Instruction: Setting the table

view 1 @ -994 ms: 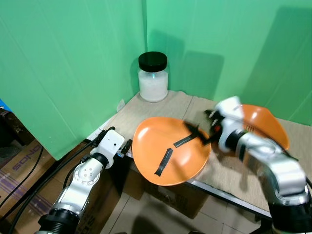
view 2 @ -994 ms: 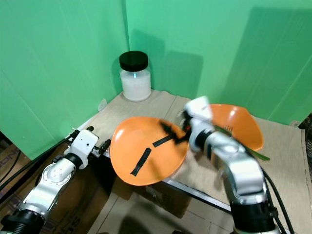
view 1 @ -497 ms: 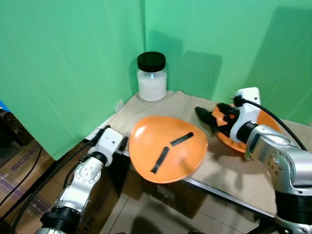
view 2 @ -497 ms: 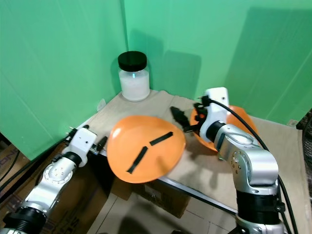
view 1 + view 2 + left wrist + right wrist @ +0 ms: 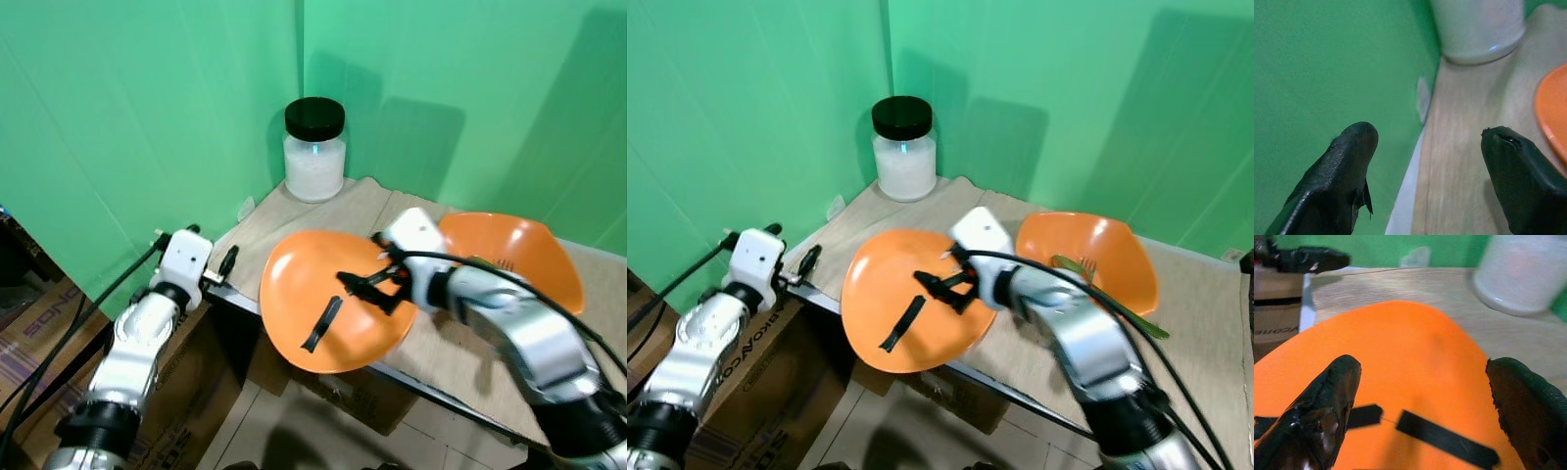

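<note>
Orange plate (image 5: 323, 294) beneath right tool (image 5: 364, 286) (fingers spread).

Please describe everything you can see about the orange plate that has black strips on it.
The orange plate is round, shallow and smooth, probably plastic. Two black strips, like tape, lie on its face. It sits at the front edge of the wooden table, and part of it hangs over the edge. The right gripper is above its middle with open fingers; whether they touch it I cannot tell. Beside it stands an orange bowl.
</note>
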